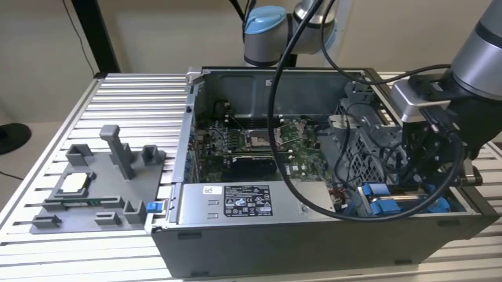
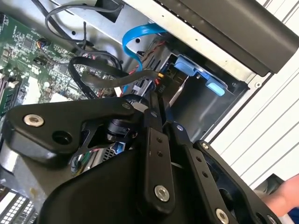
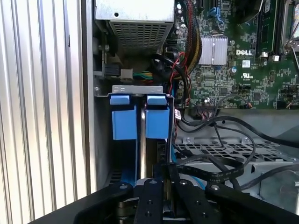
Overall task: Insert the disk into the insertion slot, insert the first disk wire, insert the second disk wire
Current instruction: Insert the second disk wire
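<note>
Gripper point(image 3: 166, 186): nearest thing in both wrist views, black linkage fingers point(image 2: 156, 154) drawn close together, tips nearly meeting. Something thin and dark sits between them, can't tell if it's a wire end or a connector, or whether it's really pinched.
Arm point(image 1: 486, 53): grey, comes in at the exterior view's right and hangs the gripper over the near right corner of the case.
Computer case point(image 1: 314, 241): biggest item, grey, lying open side up on a ribbed metal table point(image 1: 126, 106).
Motherboard point(image 3: 243, 70): green, on the case floor, well apart from the gripper.
Power-supply box point(image 1: 251, 202): silver, labelled, along the case's near wall, to the exterior view's left of the bay.
Insertion slot point(image 3: 105, 140): grey sheet-metal bay in that near right corner, right below the gripper.
Disk point(image 3: 142, 130): looks already seated in the slot. Blue carrier tabs point(image 3: 156, 116) show at the bay mouth, with a thin metal edge between them.
Key relation: disk lies straight ahead of the fingertips, along the gripper's own axis. Its thin edge lines up with the gap between the fingers, its long axis running away into the bay. Gripper near it, contact unclear.
Wires: black cables point(image 3: 224, 163) loop just beside the gripper. Blue flat cable point(image 2: 135, 39) curls near the bay.
Grey fixture point(image 1: 102, 182): on the table at the exterior view's left, well apart, idle.
Stage guess: disk step done, wire steps in hand.
</note>
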Controlling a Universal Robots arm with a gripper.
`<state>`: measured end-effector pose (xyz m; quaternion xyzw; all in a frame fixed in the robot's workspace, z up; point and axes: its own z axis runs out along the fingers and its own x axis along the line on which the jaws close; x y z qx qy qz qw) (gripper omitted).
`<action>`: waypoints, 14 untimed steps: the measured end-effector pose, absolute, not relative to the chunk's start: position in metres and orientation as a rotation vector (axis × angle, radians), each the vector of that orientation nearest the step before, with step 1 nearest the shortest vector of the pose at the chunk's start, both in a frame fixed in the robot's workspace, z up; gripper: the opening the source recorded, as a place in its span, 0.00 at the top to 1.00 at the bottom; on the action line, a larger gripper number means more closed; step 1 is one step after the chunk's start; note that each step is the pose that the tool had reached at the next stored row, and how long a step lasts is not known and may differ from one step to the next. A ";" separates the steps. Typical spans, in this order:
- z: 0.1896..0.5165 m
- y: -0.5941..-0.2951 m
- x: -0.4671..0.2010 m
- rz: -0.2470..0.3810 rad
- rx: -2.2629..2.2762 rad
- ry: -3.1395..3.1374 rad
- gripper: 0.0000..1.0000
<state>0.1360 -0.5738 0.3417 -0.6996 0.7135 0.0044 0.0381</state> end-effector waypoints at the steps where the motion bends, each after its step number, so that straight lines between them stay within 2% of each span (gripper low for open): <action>1: 0.341 -0.574 0.136 0.013 -2.146 2.189 1.00; 14: 0.336 -0.574 0.136 0.010 -2.147 2.189 1.00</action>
